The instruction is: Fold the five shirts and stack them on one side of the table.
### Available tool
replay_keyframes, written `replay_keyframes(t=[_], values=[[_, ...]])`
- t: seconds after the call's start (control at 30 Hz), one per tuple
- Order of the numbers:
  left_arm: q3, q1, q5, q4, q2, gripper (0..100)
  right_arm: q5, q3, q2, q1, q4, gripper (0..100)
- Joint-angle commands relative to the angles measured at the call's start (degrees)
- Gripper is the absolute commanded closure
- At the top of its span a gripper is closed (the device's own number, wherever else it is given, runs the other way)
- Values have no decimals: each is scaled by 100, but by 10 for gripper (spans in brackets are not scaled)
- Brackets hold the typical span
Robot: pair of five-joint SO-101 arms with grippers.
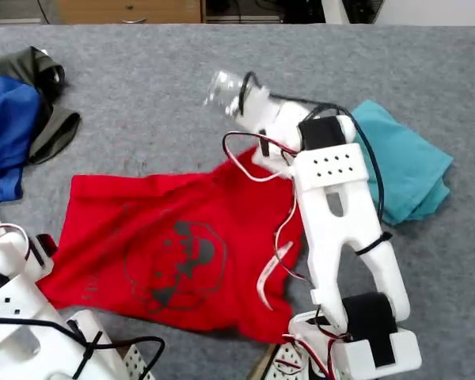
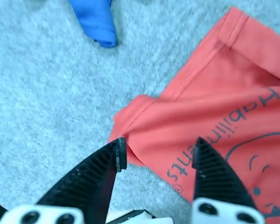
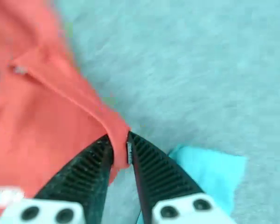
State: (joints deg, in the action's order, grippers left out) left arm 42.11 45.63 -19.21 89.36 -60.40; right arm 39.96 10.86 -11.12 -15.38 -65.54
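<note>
A red shirt [image 1: 174, 237] with a dark print lies spread on the grey table. My right gripper [image 3: 120, 140] is shut on a fold of the red shirt's [image 3: 37, 116] edge, on the side nearest a folded teal shirt [image 3: 210, 172]. The right arm [image 1: 332, 206] stretches from the front edge across that side of the shirt. My left gripper [image 2: 158, 147] is open just above a corner of the red shirt [image 2: 214, 107], with nothing between its fingers. The left arm [image 1: 16, 269] sits at the front left.
A blue shirt [image 1: 8, 127] and a dark olive one [image 1: 51, 119] lie crumpled at the far left. The teal shirt [image 1: 404, 166] rests at the right. The blue shirt's [image 2: 95, 21] tip lies beyond the left gripper. Bare table [image 1: 142, 71] runs along the back.
</note>
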Motion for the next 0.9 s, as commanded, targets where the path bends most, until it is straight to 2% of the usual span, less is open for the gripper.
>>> replay_keyframes(t=[0.0, 0.1, 0.2, 0.3, 0.43, 0.53, 0.63, 0.77, 0.87], values=[[-404, 53, 70, -88, -13, 744, -563, -180, -136, 101, 1046, 995], [-369, -9, 193, -299, -4, 747, -1187, -31, 242, 286, 1908, 995], [-211, -44, 756, -835, -4, 747, -1811, 136, 857, 541, 2804, 995], [0, -185, 1503, -1495, 13, 747, -1952, 198, 1534, 602, 3138, 995], [-9, -1002, 1987, -1767, 365, 747, -1960, 163, 2308, 585, 3420, 995], [-396, -1644, 2365, -2004, 1209, 747, -1960, 171, 2712, 585, 3692, 995], [-1099, -1934, 2699, -2224, 2316, 747, -1943, 154, 2844, 585, 3710, 995], [-2356, -1934, 2989, -2233, 3978, 747, -1916, 154, 2862, 585, 3710, 995], [-3349, -1916, 3253, -1916, 5103, 747, -1916, 154, 2870, 585, 3710, 995]])
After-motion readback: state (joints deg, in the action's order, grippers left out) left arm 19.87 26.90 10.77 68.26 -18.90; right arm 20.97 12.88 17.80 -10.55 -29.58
